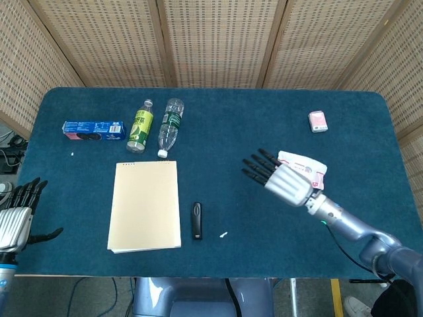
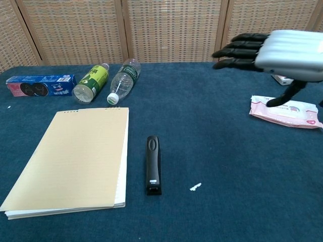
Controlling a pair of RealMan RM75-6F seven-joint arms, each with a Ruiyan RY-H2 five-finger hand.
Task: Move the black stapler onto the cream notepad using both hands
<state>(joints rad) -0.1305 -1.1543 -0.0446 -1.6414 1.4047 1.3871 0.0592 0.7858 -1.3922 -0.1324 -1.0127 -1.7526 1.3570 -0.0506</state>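
Leftmost, at the table's edge, I see my left hand (image 1: pixel 14 223) with fingers spread, holding nothing. Next comes the cream notepad (image 2: pixel 73 159), lying flat on the blue table (image 2: pixel 227 201). Just beside its right edge, not touching it, the black stapler (image 2: pixel 153 164) lies lengthwise on the cloth. Well to the right, my right hand (image 2: pixel 282 50) hangs above the table, fingers (image 2: pixel 237 52) stretched out and apart, empty, near a pink tissue pack (image 2: pixel 287 111).
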